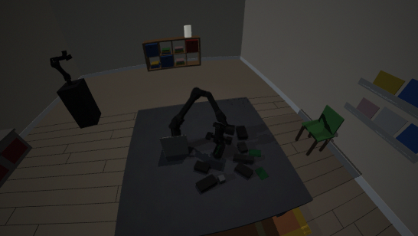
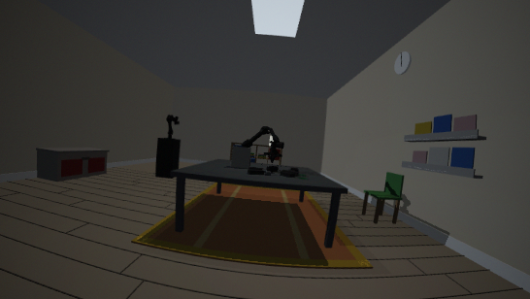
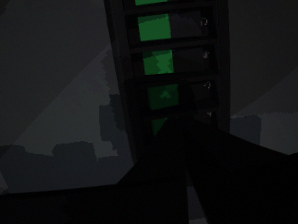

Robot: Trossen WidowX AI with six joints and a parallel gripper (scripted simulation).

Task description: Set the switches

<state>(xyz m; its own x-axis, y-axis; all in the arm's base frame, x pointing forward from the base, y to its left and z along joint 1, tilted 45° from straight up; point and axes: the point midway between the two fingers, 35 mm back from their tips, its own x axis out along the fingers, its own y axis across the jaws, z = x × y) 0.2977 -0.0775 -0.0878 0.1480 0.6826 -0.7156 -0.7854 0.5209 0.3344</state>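
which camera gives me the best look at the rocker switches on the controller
The wrist view: the rocker switches appear large there, green ends visible, though the gripper covers part. The top view shows only tiny green marks; the exterior view doesn't resolve them.

On the desk (image 1: 153, 199) (image 2: 209, 174) I count one arm (image 1: 186, 107) (image 2: 265, 129), two green cards (image 1: 255, 152) (image 2: 303, 177) and one white block (image 1: 221, 178). Beyond the desk: one bookcase (image 1: 172, 40), one lamp (image 1: 187, 31). To my left of the desk: one chair (image 1: 320, 129) (image 2: 383, 195), one clock (image 2: 402, 63), two ledges (image 1: 388, 93) (image 2: 443, 138).
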